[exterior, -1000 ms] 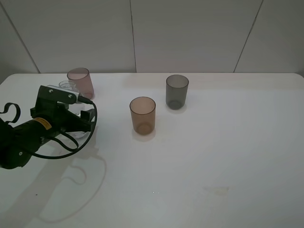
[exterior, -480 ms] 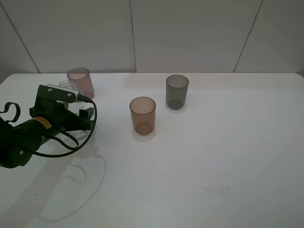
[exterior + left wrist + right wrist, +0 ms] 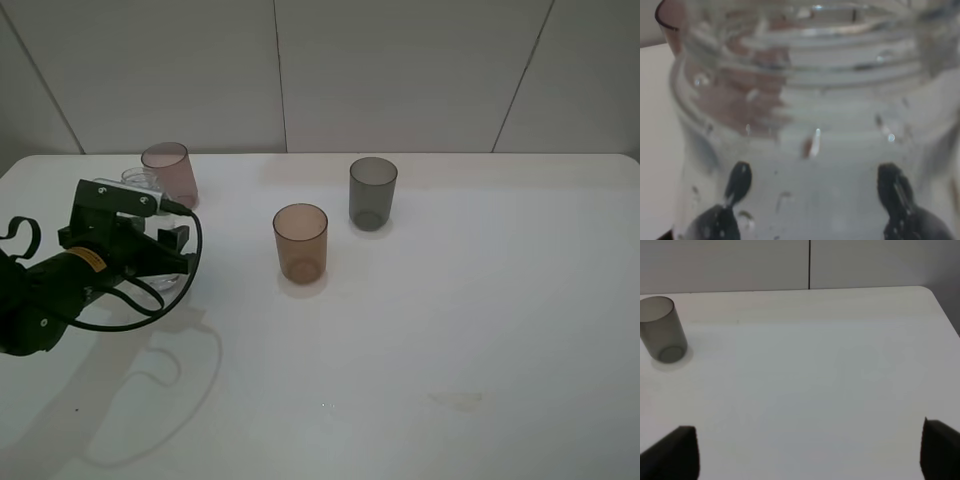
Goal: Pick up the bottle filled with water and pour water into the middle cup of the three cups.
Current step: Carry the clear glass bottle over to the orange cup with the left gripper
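The clear bottle [image 3: 141, 180] stands at the left of the table, just in front of the pinkish-mauve cup [image 3: 170, 172]. My left gripper [image 3: 156, 252] is around the bottle's body, and only the neck shows above it. In the left wrist view the bottle [image 3: 815, 100] fills the frame between the two dark fingertips [image 3: 737, 185], with the gripper [image 3: 816, 190] closed in on its sides. The amber-brown middle cup [image 3: 300, 243] stands to the right of the bottle. The smoky grey cup [image 3: 372, 193] stands further right and back. My right gripper [image 3: 807, 455] is open and empty.
The white table [image 3: 450, 320] ends at a grey panelled wall behind the cups. The grey cup also shows in the right wrist view [image 3: 662, 335]. The pink cup's rim [image 3: 665, 20] shows behind the bottle in the left wrist view. A black cable loops off the left arm [image 3: 150, 305].
My left gripper has shifted slightly left and back around the bottle, and its visible finger has drawn in toward the bottle. The cups have not moved.
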`<state>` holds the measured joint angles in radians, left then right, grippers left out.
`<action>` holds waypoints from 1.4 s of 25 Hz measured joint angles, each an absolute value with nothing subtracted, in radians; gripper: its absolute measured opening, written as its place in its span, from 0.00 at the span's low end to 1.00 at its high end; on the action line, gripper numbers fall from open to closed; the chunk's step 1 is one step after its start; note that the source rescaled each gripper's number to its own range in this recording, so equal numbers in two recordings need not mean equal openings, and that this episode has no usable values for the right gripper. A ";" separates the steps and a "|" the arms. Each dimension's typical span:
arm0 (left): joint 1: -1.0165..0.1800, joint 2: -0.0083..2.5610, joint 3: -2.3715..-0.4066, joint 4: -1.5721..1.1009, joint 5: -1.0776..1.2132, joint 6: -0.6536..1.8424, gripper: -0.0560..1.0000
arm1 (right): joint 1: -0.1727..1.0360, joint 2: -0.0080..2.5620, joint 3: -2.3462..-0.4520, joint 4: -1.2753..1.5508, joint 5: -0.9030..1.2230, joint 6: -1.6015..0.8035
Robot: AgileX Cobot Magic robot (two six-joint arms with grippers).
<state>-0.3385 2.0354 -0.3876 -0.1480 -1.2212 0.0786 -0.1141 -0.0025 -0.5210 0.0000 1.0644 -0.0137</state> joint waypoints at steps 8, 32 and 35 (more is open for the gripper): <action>-0.339 2.035 -0.387 -0.148 -1.222 0.079 0.07 | -0.114 -0.002 -0.521 0.000 1.064 -0.014; -0.344 1.580 -0.499 -0.165 -0.558 0.449 0.07 | -0.114 -0.002 -0.521 0.000 1.064 -0.014; -0.344 1.571 -0.558 -0.166 -0.406 0.519 0.07 | -0.114 -0.002 -0.521 0.000 1.064 -0.014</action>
<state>-0.3441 1.5709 -0.5584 -0.1657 -0.4065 0.5193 -0.1141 -0.0025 -0.5210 0.0000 1.0644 -0.0137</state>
